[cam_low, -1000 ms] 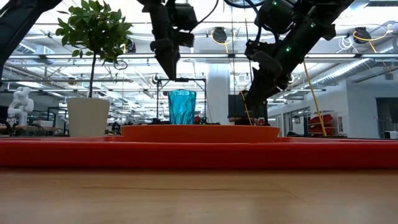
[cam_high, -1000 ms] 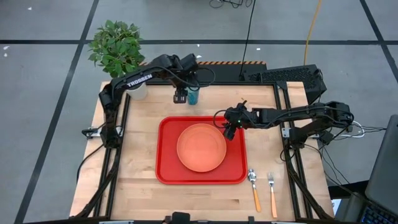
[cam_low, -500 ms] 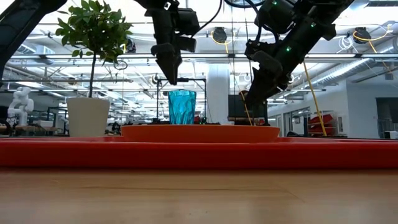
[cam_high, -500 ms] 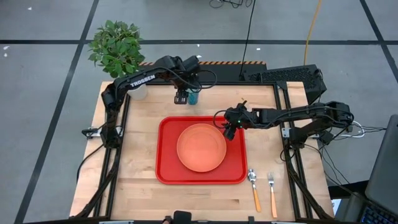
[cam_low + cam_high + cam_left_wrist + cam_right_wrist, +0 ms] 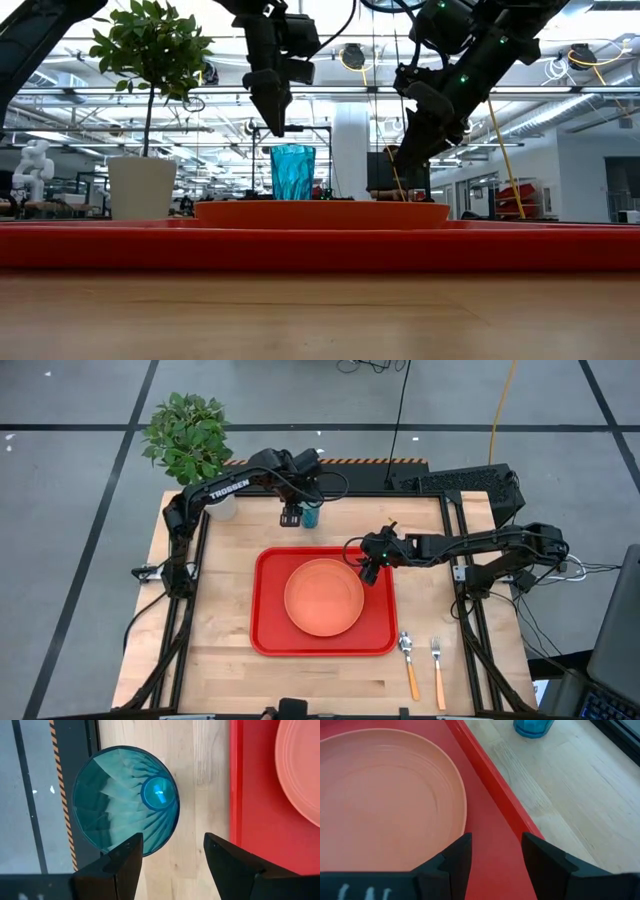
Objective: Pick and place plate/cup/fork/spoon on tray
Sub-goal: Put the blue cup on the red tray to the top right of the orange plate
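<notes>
Wooden worktop [image 5: 220, 620] carries everything, and at its far left corner stands a white pot [image 5: 221, 506] with a leafy plant [image 5: 186, 432]. Just right of that, the left pincer [image 5: 291, 517] hangs above the far edge of the worktop, its fingers [image 5: 117, 865] spread apart and empty. The teal cup [image 5: 310, 516] stands upright on the wood just beside this pincer, not between the fingers; in the left wrist view the cup's [image 5: 125, 807] open mouth lies ahead of the fingertips, slightly to one side. In the low view the pincer's tip [image 5: 274, 112] is above the cup's rim [image 5: 292, 150].

Nearer the middle lies the red tray [image 5: 272, 638], with the orange plate [image 5: 323, 597] flat inside it. The right pincer [image 5: 367, 568] hovers over the tray's far right corner, beside the plate's rim, fingers [image 5: 455, 862] parted and holding nothing.

Right of the tray, on bare wood at the near side, the spoon [image 5: 409, 663] lies with its bowl pointing away, and the fork [image 5: 437, 670] lies parallel beside it, both well apart from either pincer.
</notes>
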